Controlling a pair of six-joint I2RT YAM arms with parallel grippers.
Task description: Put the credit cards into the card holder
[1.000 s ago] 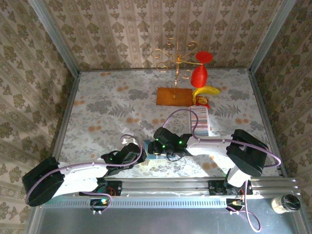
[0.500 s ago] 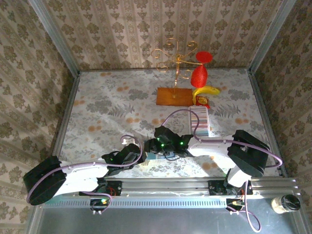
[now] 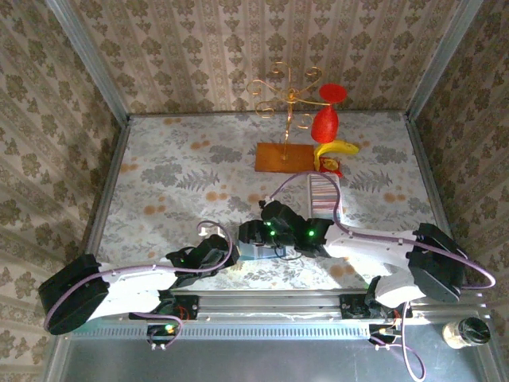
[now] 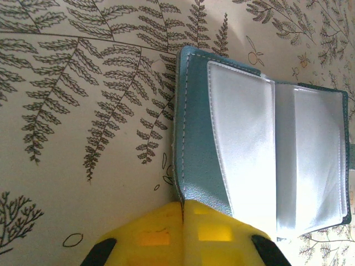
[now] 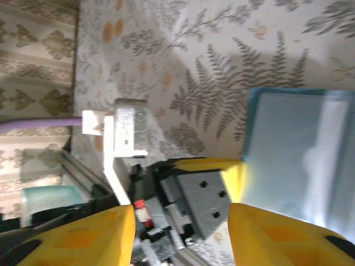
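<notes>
The teal card holder [image 4: 199,138] lies open like a book near the table's front edge, its clear sleeves facing up. My left gripper [image 4: 188,213] is shut on the near edge of its left cover. In the top view the card holder [image 3: 261,253] sits between the two wrists, with the left gripper [image 3: 228,253] at its left side. My right gripper [image 3: 248,235] hovers over its left end. That right gripper [image 5: 180,221] is open with nothing between its yellow fingers. The credit cards [image 3: 324,193] stand in a row in a long white tray behind the right arm.
A gold wire stand on a wooden base [image 3: 282,156] stands at the back, with a red cup-like object [image 3: 324,121] and a banana [image 3: 336,148] beside it. Patterned walls close in three sides. The arms' rail [image 3: 270,302] runs along the near edge.
The right arm has risen and its gripper has shifted a little left over the card holder. The left gripper has kept its hold on the cover.
</notes>
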